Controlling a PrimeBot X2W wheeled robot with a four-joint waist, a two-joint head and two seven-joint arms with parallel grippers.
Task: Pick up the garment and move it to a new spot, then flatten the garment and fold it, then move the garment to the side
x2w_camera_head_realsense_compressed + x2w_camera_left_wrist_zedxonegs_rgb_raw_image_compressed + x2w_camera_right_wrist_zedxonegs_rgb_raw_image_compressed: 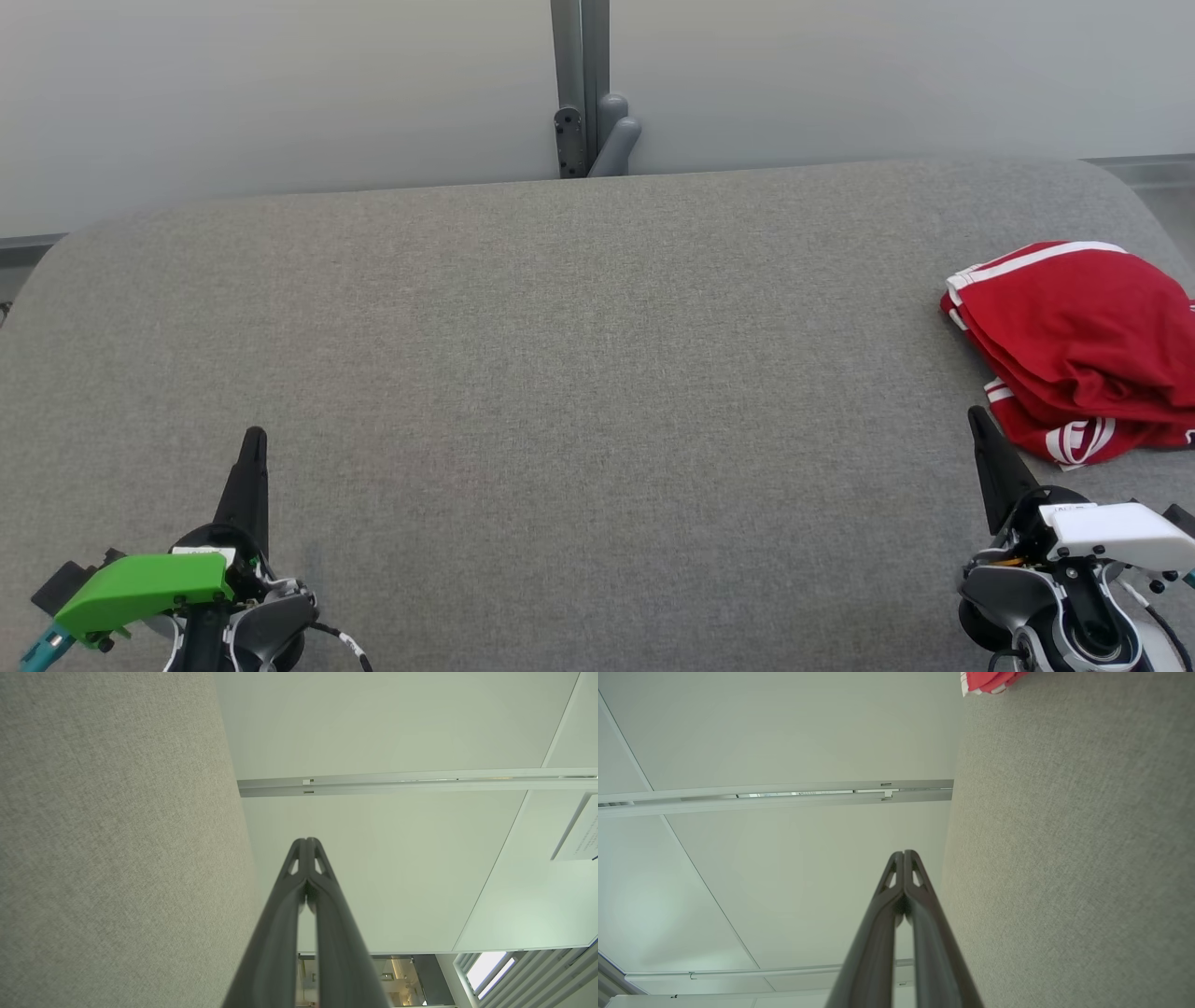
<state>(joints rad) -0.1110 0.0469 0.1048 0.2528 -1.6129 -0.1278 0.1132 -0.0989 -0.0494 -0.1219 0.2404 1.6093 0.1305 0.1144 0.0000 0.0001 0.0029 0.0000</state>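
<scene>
A red garment (pixel 1083 345) with white stripes lies folded in a compact stack at the right edge of the grey fabric table (pixel 579 373). A corner of the garment (pixel 990 681) also peeks in at the top of the right wrist view. My right gripper (pixel 976 415) is shut and empty, its tip just below and left of the garment, apart from it. At the lower left my left gripper (pixel 253 435) is also shut with nothing in it. Both wrist views show the fingertips pressed together, the left gripper (pixel 307 841) and the right gripper (pixel 904 853) holding nothing.
A pale wall with a grey upright post (pixel 581 89) stands behind the table's far edge. The table has rounded corners, and its wide grey surface spreads between my two grippers.
</scene>
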